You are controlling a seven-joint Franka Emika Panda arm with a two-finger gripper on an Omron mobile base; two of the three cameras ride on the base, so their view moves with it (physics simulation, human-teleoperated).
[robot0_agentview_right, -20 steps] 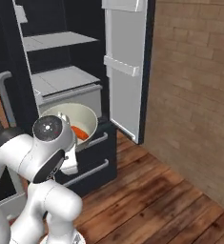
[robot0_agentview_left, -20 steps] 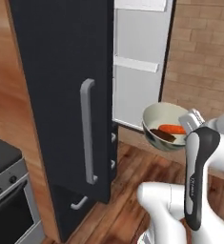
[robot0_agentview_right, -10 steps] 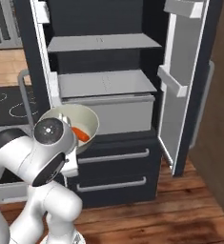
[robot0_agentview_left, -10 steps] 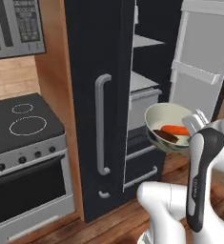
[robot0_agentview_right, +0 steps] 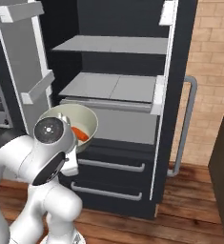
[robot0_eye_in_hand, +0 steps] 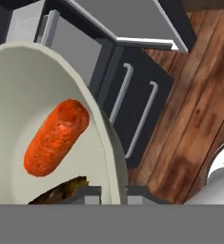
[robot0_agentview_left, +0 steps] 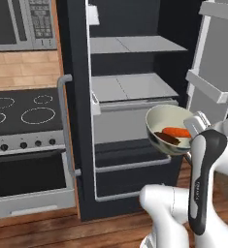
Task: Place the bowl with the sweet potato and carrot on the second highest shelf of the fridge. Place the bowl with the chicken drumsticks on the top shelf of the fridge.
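Main risk I see from here: the pale cream round bowl is pinched by its rim only, off to one side, so it hangs tilted and could twist or slip in the gripper, jaws pressed together on the rim edge, as I lift toward the shelves; a quick swing could also roll the orange carrot out. Second risk is clipping the open grey fridge door with its door bins on my right, or catching the front lip of the second highest grey shelf if I come in too low. Also easy to pick the wrong level, since the top grey shelf sits just above it and is meant for the drumsticks bowl. Contents: bowl holds the carrot plus a dark brown sweet potato piece lying beside it, both low in the bowl. Bowl is in the air in front of the open black fridge, below shelf height, near the drawer fronts. Both shelves look bare
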